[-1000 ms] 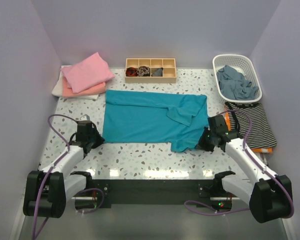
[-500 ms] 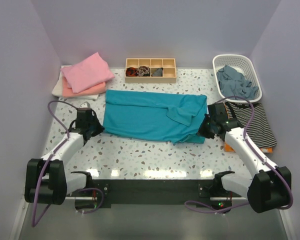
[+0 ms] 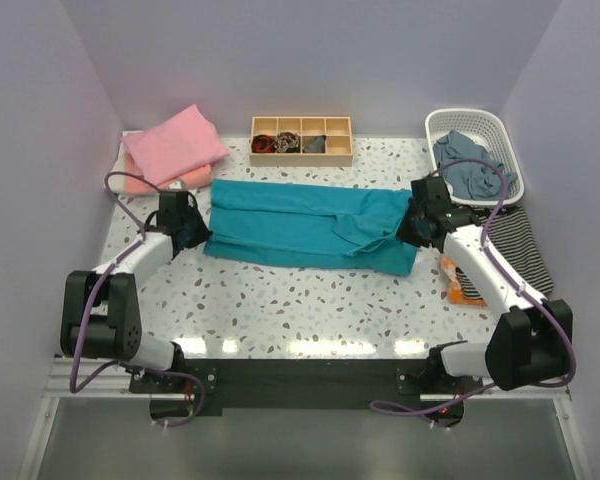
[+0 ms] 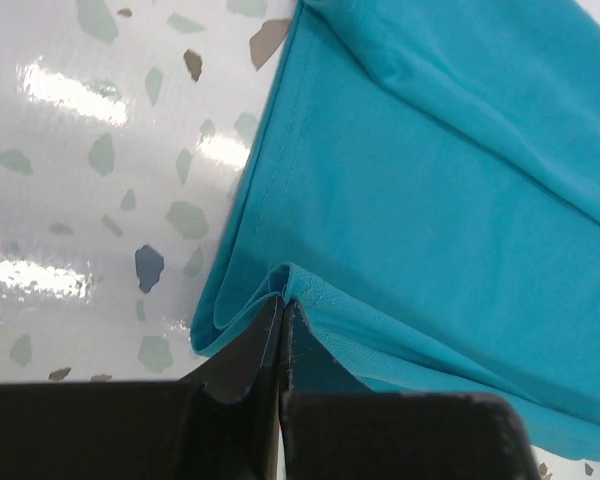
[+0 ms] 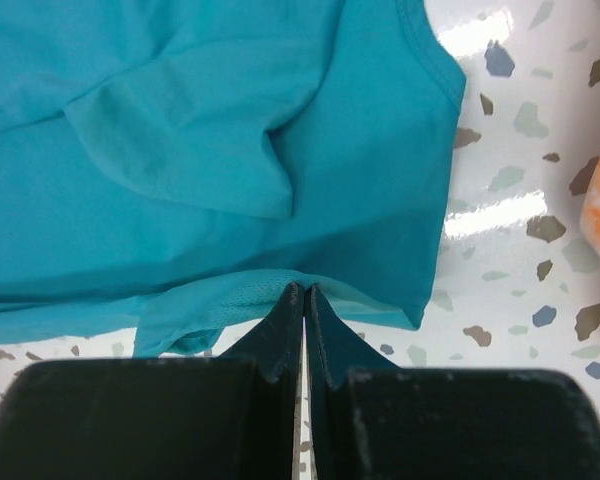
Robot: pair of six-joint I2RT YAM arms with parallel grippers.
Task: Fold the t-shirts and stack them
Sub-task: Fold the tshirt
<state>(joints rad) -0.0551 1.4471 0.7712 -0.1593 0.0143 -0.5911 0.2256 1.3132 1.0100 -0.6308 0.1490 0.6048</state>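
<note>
Robot lab test cell, not a home. Plain lavender walls [image 3: 310, 60] box in 3 sides of a speckled white surface [image 3: 280, 300]. 2 arms, left [image 3: 135, 262] and right [image 3: 485, 270], bolted to a black rail [image 3: 300, 382] at the near edge, purple cables [image 3: 107, 188] looping loose. Staged props: wooden divided tray [image 3: 301, 157], white laundry basket [image 3: 470, 112], folded shirts [image 3: 175, 145].

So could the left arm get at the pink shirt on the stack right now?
Probably not yet: the left pincer is shut on the hem of the teal shirt. The pink shirt lies just beyond it, apparently unobstructed.
</note>
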